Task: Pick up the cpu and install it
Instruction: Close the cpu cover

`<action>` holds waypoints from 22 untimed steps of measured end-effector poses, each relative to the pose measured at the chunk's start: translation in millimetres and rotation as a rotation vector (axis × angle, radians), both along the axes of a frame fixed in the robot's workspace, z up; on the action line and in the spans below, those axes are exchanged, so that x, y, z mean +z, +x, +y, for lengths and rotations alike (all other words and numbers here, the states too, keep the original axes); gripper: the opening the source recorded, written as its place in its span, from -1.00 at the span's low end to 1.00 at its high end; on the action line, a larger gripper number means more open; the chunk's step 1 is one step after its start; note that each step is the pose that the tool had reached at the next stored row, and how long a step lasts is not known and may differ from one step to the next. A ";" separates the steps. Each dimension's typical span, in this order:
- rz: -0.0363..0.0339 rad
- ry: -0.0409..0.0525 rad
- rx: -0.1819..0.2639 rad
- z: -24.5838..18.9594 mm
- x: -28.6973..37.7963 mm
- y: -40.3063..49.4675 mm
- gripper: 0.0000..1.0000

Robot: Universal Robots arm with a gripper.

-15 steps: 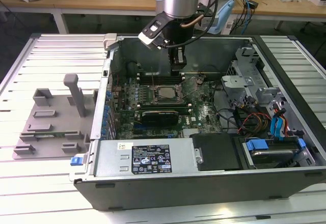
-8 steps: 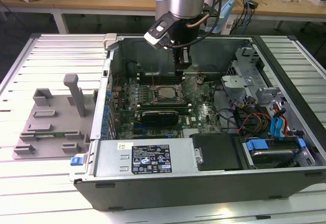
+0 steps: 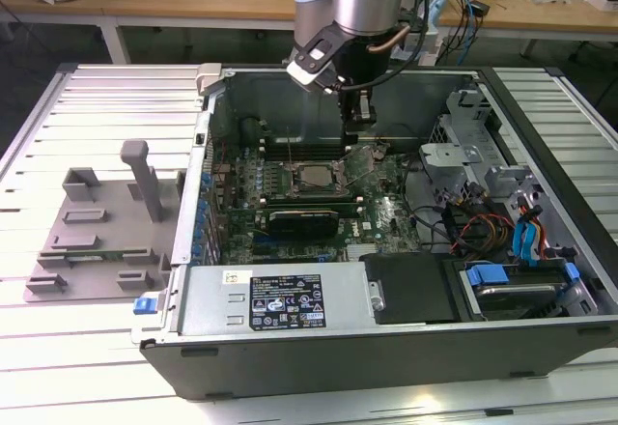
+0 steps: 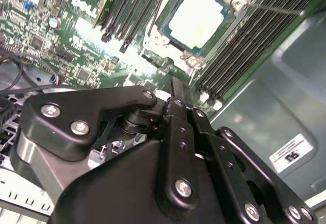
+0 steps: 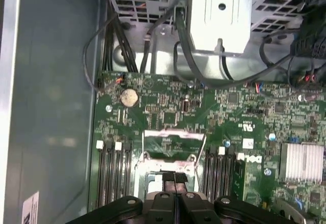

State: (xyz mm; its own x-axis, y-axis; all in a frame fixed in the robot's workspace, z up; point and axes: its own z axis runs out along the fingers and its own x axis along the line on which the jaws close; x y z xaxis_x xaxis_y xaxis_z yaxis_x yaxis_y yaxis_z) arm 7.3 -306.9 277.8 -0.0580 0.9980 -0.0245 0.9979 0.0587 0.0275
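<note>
**Fig.** The cpu (image 4: 196,18) sat flat in its socket (image 4: 164,36), so placement appeared done; latching could not be judged. The end effector (image 5: 175,176) hung closed and empty, the cpu at its 7 o'clock in the exterior view. The open case (image 3: 290,357) lay on a slatted metal counter (image 3: 106,106), a grey fixture plate (image 3: 97,241) at its 9 o'clock, cluttered desks (image 3: 193,0) at 12.

Pale silver-white on the cpu (image 4: 198,18); deep green flecked with small silver parts across the motherboard (image 5: 168,107); matte black on the gripper (image 5: 174,178), dotted with silver screws (image 4: 183,187); flat grey on the fixture plate (image 3: 97,241); white ribbed stripes along the table (image 3: 97,87); bright blue on a latch (image 3: 145,304)
</note>
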 end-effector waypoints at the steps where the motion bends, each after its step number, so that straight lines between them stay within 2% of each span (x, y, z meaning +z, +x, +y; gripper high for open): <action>1: 0.0000 0.0001 0.000 0.0 0.0 4.5 -0.79; 8: -0.0001 0.0002 0.000 0.0 -0.1 26.8 -0.79; 9: 0.0000 0.0001 0.000 0.0 0.0 41.6 -0.79; 10: -0.0001 0.0003 0.000 0.0 -0.1 47.1 -0.79; 11: 0.0004 0.0000 0.000 0.0 -0.1 47.6 -0.79; 12: 0.0097 -0.0002 0.000 0.0 -5.3 52.8 -0.79; 13: 0.0102 -0.0002 0.000 0.0 -8.7 53.6 -0.79; 15: 0.0140 -0.0008 0.000 0.0 -20.5 55.5 -0.79; 17: 0.0250 -0.0019 0.000 0.0 -28.0 56.1 -0.79; 19: 0.0274 -0.0028 0.000 0.0 -31.5 56.9 -0.79; 22: 0.0274 -0.0030 0.000 0.0 -36.9 57.0 -0.79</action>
State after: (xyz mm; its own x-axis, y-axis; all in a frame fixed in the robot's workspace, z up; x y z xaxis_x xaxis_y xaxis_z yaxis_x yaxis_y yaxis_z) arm 64.2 -306.9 240.9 -0.0587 0.9979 -0.0259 0.9983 0.0587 0.0000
